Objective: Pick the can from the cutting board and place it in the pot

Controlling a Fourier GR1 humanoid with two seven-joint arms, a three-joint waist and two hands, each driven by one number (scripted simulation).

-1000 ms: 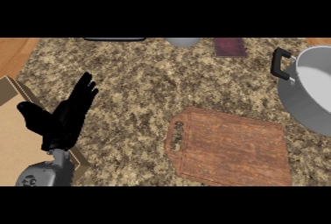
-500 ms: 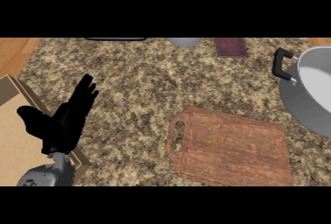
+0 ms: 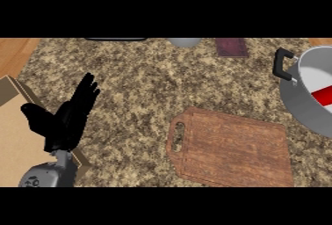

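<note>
The wooden cutting board (image 3: 230, 149) lies at the lower right of the counter with nothing on it. At the right edge stands the steel pot (image 3: 302, 99) with a black handle (image 3: 281, 63). Inside the pot a red and white can (image 3: 323, 95) shows, partly cut off by the view's edge. My left hand (image 3: 65, 121) rests open at the lower left, fingers straight and pointing up, far from the board. My right hand is out of view.
A dark red block (image 3: 231, 47) and a grey round object (image 3: 185, 41) sit at the counter's far edge. A dark flat thing (image 3: 117, 39) lies at the top left. A tan box lies along the left.
The pot now shows the can in it. The left hand has stayed still.
</note>
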